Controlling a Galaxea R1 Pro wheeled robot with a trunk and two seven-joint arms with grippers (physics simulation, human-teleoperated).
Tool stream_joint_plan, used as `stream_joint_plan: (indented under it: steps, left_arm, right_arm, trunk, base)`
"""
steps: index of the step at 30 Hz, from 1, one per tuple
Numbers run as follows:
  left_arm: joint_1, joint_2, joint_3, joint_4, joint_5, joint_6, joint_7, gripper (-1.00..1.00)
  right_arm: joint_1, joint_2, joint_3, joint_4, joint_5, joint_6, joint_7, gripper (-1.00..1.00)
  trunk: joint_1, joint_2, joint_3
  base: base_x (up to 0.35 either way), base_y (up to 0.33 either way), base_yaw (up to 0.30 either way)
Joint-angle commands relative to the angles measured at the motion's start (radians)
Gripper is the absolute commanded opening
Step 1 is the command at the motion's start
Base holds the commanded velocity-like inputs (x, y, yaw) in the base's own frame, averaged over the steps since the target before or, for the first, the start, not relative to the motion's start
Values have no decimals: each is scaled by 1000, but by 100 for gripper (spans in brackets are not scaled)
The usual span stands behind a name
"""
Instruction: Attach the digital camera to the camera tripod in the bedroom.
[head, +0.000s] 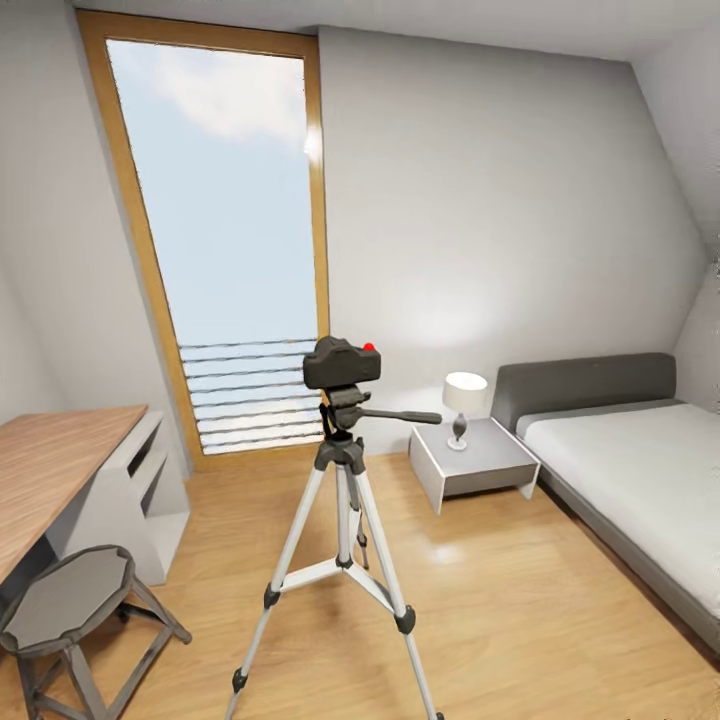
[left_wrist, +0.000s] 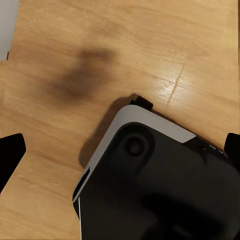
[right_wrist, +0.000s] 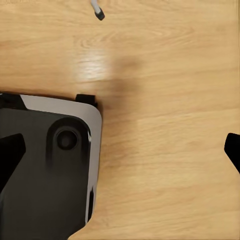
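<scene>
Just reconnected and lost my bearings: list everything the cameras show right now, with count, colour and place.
digital camera: one, black with a red dot, seated on top of the tripod head.
camera tripod: one, silver legs, black joints, standing mid-floor.
window: one, wood-framed, back wall.
desk: one, wood top, at left.
stool: one, grey, by the desk.
nightstand: one, white and grey, beside the bed.
lamp: one, white shade, on the nightstand.
bed: one, white with grey headboard, at right.
robot base: black and white, over the wood floor.
left gripper: black fingertips apart, empty.
right gripper: black fingertips apart, empty.
</scene>
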Motion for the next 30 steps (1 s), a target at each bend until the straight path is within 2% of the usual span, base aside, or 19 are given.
stream_joint_plan:
  steps: [1, 17, 30]
  left_arm:
    - [0, 0, -8, 0, 7, 0, 3, 100]
    - [5, -1, -10, -2, 6, -3, -2, 100]
    - [5, -3, -10, -2, 6, -6, -2, 100]
  right_arm:
    - [-1, -1, -9, 3, 8, -6, 2, 100]
    - [-1, -1, -9, 3, 8, -4, 2, 100]
    - [-1, -2, -5, 2, 15, 0, 3, 100]
  trunk:
    - [0, -1, 1]
    - [0, -1, 25]
    - [0, -1, 27]
  base:
    - [0, 0, -135]
    - [0, 0, -131]
    - [0, 0, -19]
